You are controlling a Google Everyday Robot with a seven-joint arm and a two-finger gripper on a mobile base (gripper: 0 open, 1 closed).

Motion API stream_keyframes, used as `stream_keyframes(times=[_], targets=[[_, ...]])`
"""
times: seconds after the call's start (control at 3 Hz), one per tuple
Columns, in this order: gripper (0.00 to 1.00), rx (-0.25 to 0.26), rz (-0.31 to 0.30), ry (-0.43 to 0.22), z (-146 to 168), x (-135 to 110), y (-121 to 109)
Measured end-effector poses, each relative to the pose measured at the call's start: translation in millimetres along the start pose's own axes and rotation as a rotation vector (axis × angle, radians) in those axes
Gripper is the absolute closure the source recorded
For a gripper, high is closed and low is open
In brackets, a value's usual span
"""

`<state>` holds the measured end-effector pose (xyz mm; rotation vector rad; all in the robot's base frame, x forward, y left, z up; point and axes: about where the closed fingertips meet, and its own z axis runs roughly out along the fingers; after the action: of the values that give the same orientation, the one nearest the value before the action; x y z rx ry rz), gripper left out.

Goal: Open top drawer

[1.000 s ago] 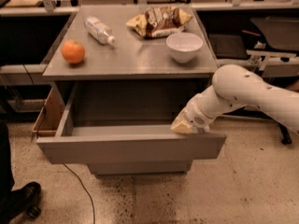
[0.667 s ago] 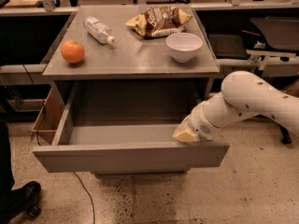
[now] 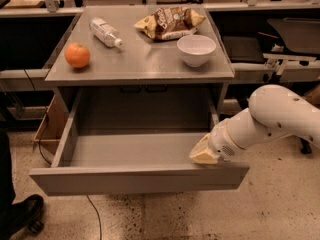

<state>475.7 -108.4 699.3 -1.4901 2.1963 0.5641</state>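
Most of the way out of the cabinet: found the top drawer (image 3: 140, 180) there, its plain grey front standing well forward of the frame and its shallow tray bare inside. Located the gripper (image 3: 204, 155) at the right end of that front, on or just behind the top edge, at the tip of the white arm (image 3: 280, 116) reaching in from the right; could not tell its state, whether spread, pressed together or pinching the panel. Noted on the cabinet top (image 3: 145, 66) an orange (image 3: 77, 55), a water bottle (image 3: 105, 32) lying on its side, a snack bag (image 3: 170, 22) and a white bowl (image 3: 196, 49), all well apart from the gripper. Judged the opening step almost complete, with little travel left. Rated over-pulling as the main hazard: traction past the end of the runners likely to drag the drawer off them or shift the whole cabinet, enough to roll the orange or the bottle off the top. Flagged the off-centre hold too: a pull from the right end alone apt to skew the drawer and jam it. Marked a slip off the thin edge as possible, given the shallow purchase. Observed also a dark shoe (image 3: 22, 211) at lower left, on the floor well below the drawer, not in its path.
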Motion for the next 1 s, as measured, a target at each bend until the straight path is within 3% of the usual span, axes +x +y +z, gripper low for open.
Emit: stream_keyframes(times=[0.33, 0.67, 1.0], targets=[[1.00, -0.010, 0.013, -0.003, -4, 3, 9], [1.00, -0.038, 0.048, -0.002, -12, 14, 32], [1.00, -0.025, 0.092, -0.036, -24, 17, 28]])
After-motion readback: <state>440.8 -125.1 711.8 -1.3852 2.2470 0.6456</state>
